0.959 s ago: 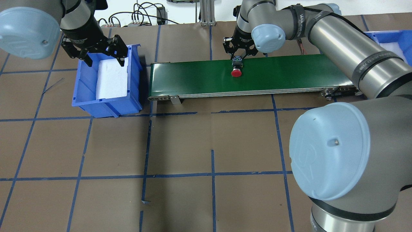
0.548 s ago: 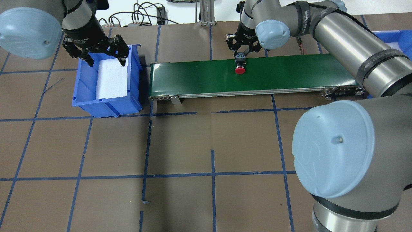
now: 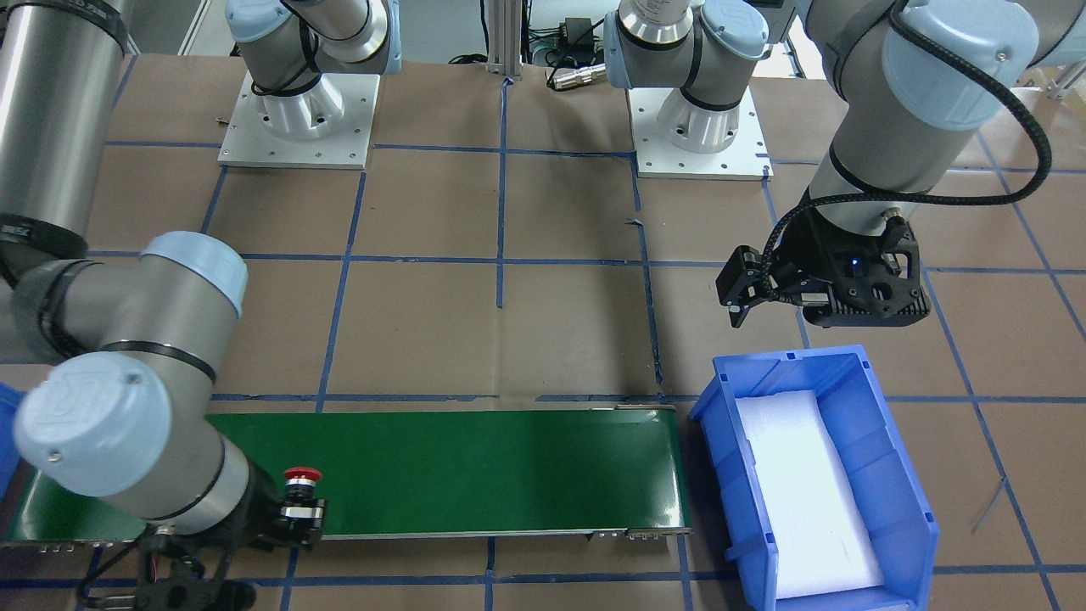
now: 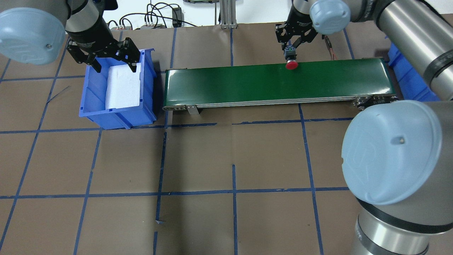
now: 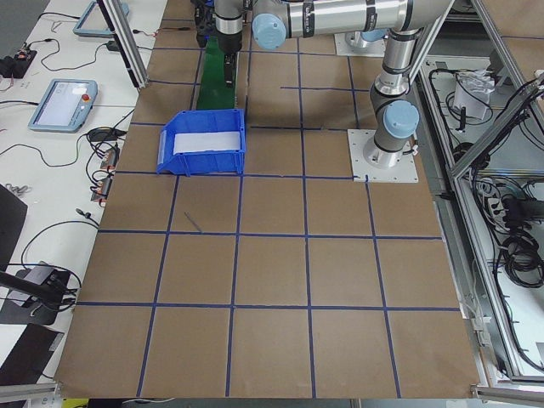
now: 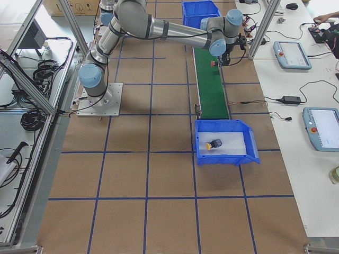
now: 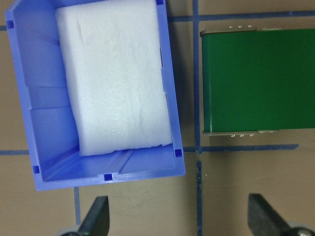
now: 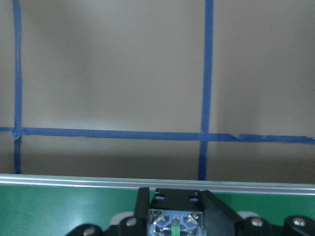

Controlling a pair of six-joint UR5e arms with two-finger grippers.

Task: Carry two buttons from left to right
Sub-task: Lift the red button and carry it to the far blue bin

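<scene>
My right gripper [image 4: 290,49] is shut on the red mushroom-capped button [image 4: 291,64], gripping its contact block, and holds it over the far edge of the green conveyor belt [image 4: 230,83], right of the middle. The button also shows in the front-facing view [image 3: 302,475] and, as the block between the fingers, in the right wrist view [image 8: 174,221]. A small dark button with a yellowish cap [image 6: 213,144] lies on the foam in the right blue bin [image 6: 249,153]. My left gripper [image 4: 115,67] is open and empty above the left blue bin [image 4: 92,92].
The left bin holds only a white foam pad [image 7: 115,78]. The right bin [image 4: 407,78] shows partly behind my right arm. Blue tape lines cross the brown table. Cables and a post [image 4: 226,14] stand beyond the belt.
My right gripper has carried the red button to the right and toward the belt's far edge. My left arm has not moved.
</scene>
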